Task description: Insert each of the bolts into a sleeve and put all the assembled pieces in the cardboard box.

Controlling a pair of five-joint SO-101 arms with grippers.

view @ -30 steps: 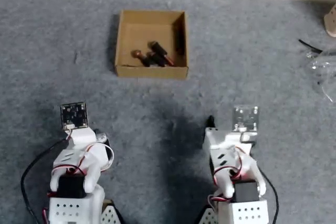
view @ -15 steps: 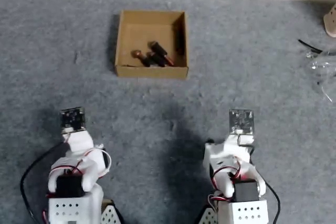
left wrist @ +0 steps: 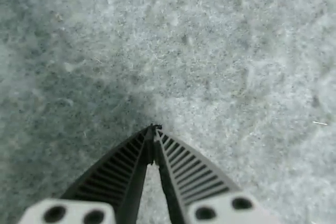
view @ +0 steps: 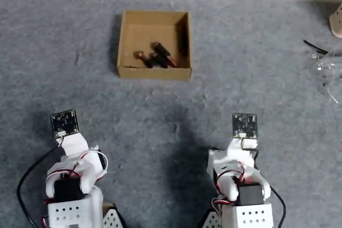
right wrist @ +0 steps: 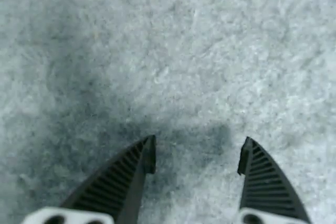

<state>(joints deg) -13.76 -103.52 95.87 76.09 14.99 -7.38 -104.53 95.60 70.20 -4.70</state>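
Grey felt mat point(view: 267, 52) lies under both arms. The left gripper point(left wrist: 153, 129) has its ribbed fingers pressed together at the tips; the right gripper point(right wrist: 197, 153) has its fingers spread wide apart over the mat. Well ahead of both sets of fingertips, between their lines, sits the cardboard box point(view: 154, 73), with the assembled pieces point(view: 155, 57) lying inside it

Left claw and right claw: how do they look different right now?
The left claw is shut, tips touching; the right claw is open, with a wide gap. From above, the left arm leans slightly sideways, while the right arm points straight ahead. Both claws are empty, with ribbed black fingers, over grey carpet.
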